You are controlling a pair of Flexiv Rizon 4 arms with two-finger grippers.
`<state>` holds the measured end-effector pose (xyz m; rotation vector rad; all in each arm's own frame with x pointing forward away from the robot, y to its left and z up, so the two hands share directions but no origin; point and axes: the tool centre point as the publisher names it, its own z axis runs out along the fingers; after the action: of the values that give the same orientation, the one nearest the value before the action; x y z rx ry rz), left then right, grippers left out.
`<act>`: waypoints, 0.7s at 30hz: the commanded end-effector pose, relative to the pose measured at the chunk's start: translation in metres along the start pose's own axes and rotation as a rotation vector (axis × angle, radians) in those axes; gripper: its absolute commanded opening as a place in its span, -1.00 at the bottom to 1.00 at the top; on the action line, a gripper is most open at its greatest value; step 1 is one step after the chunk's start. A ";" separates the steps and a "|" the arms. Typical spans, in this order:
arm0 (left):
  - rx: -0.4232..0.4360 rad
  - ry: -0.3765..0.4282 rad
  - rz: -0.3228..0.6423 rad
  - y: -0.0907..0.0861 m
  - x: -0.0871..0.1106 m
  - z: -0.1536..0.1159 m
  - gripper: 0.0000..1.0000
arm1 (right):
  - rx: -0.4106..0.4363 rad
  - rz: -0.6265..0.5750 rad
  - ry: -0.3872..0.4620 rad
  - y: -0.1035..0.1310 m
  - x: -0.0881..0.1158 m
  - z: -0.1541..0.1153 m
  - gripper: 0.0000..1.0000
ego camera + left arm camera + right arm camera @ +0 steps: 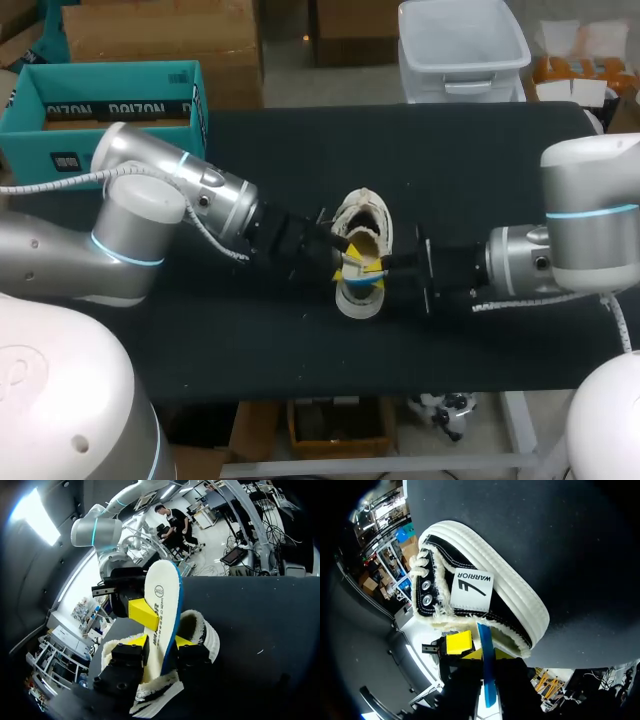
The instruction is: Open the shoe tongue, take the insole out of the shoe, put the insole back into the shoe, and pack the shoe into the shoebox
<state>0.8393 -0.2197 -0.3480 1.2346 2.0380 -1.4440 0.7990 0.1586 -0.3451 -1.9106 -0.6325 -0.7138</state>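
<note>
Black-and-white shoe (362,225) near the middle of the dark table (480,180), blue-edged white insole (162,595) standing upright out of it, left tool (159,641) partly open around the insole, right tool (487,656) pinching it

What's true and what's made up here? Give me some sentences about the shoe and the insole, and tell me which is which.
1. The insole sticks up out of the shoe. True.
2. The shoe is already packed in its box. False: it lies out on the black table.
3. The left gripper has its fingers on both sides of the insole, without pinching it. True.
4. The insole has a red edge. False: it has a white face and a blue edge.
</note>
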 end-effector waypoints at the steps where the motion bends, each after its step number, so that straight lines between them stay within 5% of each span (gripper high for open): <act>1: -0.019 -0.023 0.037 -0.024 0.007 -0.004 -0.42 | 0.009 -0.003 0.007 0.004 -0.001 0.000 -1.00; 3: -0.017 -0.024 0.050 -0.027 0.007 -0.004 -0.94 | 0.010 -0.004 0.007 0.004 -0.001 0.000 -1.00; 4: -0.015 -0.023 0.053 -0.027 0.006 -0.004 -1.00 | 0.010 -0.004 0.007 0.005 0.000 0.000 -1.00; 9: -0.022 -0.015 0.048 -0.022 0.004 0.001 -1.00 | 0.014 -0.005 0.008 0.009 0.001 0.001 -1.00; 21: -0.048 -0.002 -0.058 0.023 -0.004 0.006 -1.00 | 0.025 -0.018 0.018 0.035 0.014 0.005 -1.00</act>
<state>0.8479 -0.2216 -0.3503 1.1531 2.1125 -1.3904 0.8256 0.1526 -0.3540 -1.8951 -0.6410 -0.7441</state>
